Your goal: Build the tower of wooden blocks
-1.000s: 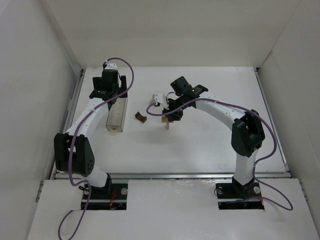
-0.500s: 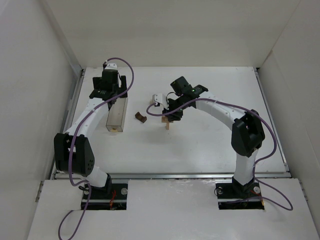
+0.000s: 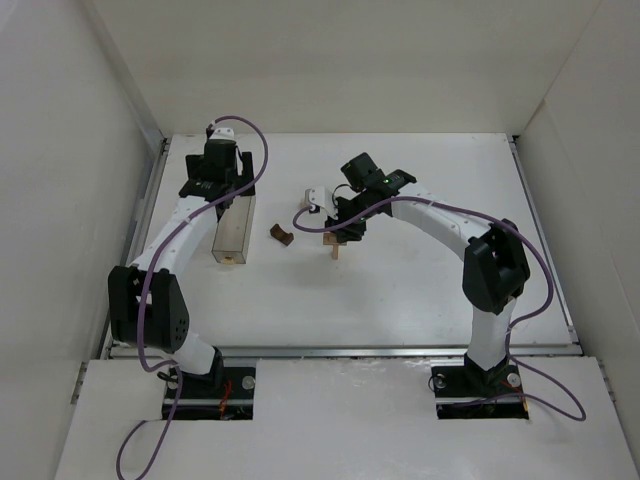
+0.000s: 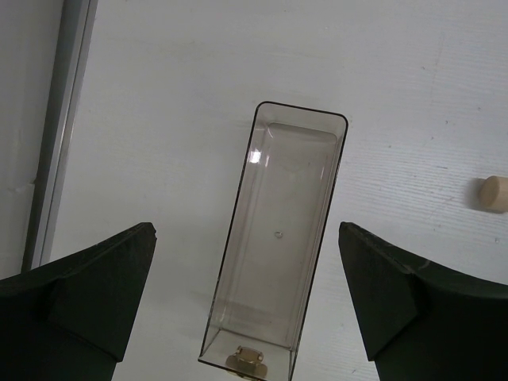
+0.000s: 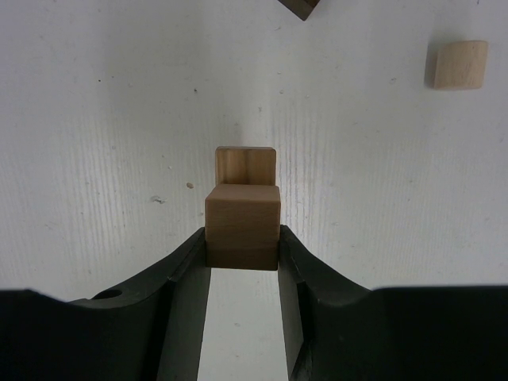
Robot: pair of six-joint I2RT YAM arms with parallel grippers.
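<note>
Progress check: I'd call it early days. On the white counter (image 3: 420,290), the biggest item was a clear plastic box (image 3: 233,232) over on the left side. It had what looked like a small brass-coloured latch at one end.

Near the middle stood the tower (image 3: 333,243). It was only a pale upright post (image 5: 246,165) with a flat crosspiece on it and a pale block (image 5: 242,222) held right at the top. I couldn't tell whether that block was actually resting on the crosspiece or sitting just above it.

The dark arch block (image 3: 281,235) lay loose on the counter between the box and the tower, near the tower but not touching it, so that one hadn't gone on yet. A smaller pale block (image 5: 458,64) lay by itself off to one side, apart from everything else. My guess is there was at least the arch to add, maybe more.

As for the arms, the left arm (image 3: 175,235) reached forward along the left side with its wrist pointing down over the box. The left jaws were spread wide with nothing in them, and the box showed in the gap below.

The right arm (image 3: 440,222) curved in from its base toward the middle, wrist tipped down over the tower. The right jaws were clamped on opposite sides of the pale block, holding it squarely in line with the post.
</note>
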